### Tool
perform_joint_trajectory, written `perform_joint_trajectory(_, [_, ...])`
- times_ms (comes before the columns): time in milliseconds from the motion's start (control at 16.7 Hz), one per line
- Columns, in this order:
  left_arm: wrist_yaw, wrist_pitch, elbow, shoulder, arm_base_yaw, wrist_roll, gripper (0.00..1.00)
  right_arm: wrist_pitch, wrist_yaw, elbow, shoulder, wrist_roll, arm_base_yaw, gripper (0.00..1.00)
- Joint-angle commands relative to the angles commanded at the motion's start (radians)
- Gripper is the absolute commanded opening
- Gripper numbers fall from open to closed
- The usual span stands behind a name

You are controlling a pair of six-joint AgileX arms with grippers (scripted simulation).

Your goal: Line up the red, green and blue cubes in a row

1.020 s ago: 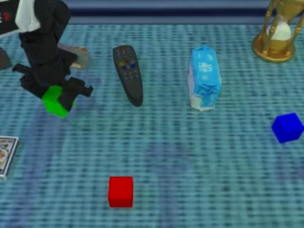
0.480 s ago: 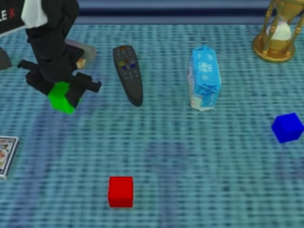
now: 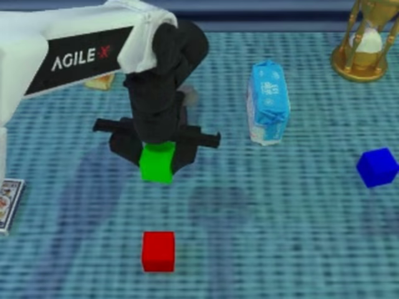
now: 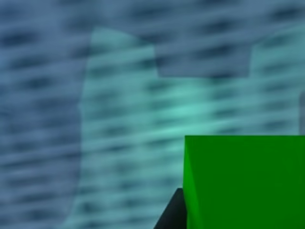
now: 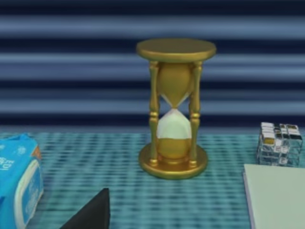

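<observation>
My left gripper [image 3: 157,157] is shut on the green cube [image 3: 156,166] and holds it above the table, left of centre. In the left wrist view the green cube [image 4: 243,181] fills the lower corner, with one dark fingertip [image 4: 174,214] against its side. The red cube [image 3: 158,251] rests near the front edge, straight in front of the held cube. The blue cube [image 3: 377,167] lies at the far right, turned at an angle. My right arm stays outside the top view; only a dark part of my right gripper [image 5: 93,214] shows in its wrist view.
A blue carton [image 3: 268,101] lies behind centre-right. A golden hourglass [image 3: 365,40] stands at the back right, with a mirrored puzzle cube [image 5: 279,143] and a pale flat pad [image 5: 276,195] near it. A card box [image 3: 9,202] sits at the left edge.
My left arm has swung right and toward the front with the green cube in its grip. It now covers the black remote seen earlier.
</observation>
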Motion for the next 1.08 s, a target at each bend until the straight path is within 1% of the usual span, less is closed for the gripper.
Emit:
perform_joint_trajectory(240, [-0.001, 0.006, -0.065, -0.055, -0.185, -0.327, 0.00, 0.000, 0.000, 0.000, 0.000, 0.000, 0.000, 1.00])
perform_joint_trajectory(360, [-0.003, 0.013, -0.093, -0.085, -0.259, -0.440, 0.00, 0.000, 0.000, 0.000, 0.000, 0.000, 0.000, 1.00])
perform_joint_trajectory(480, [-0.005, 0.021, -0.113, -0.109, -0.311, -0.511, 0.00, 0.000, 0.000, 0.000, 0.000, 0.000, 0.000, 1.00])
perform_joint_trajectory(600, [-0.007, 0.024, -0.122, -0.121, -0.334, -0.541, 0.00, 0.000, 0.000, 0.000, 0.000, 0.000, 0.000, 1.00])
perform_joint_trajectory(900, [-0.006, 0.027, -0.122, -0.116, -0.330, -0.537, 0.00, 0.000, 0.000, 0.000, 0.000, 0.000, 0.000, 1.00])
perform_joint_trajectory(1080, [-0.005, 0.098, -0.166, -0.091, -0.331, -0.534, 0.00, 0.000, 0.000, 0.000, 0.000, 0.000, 0.000, 1.00])
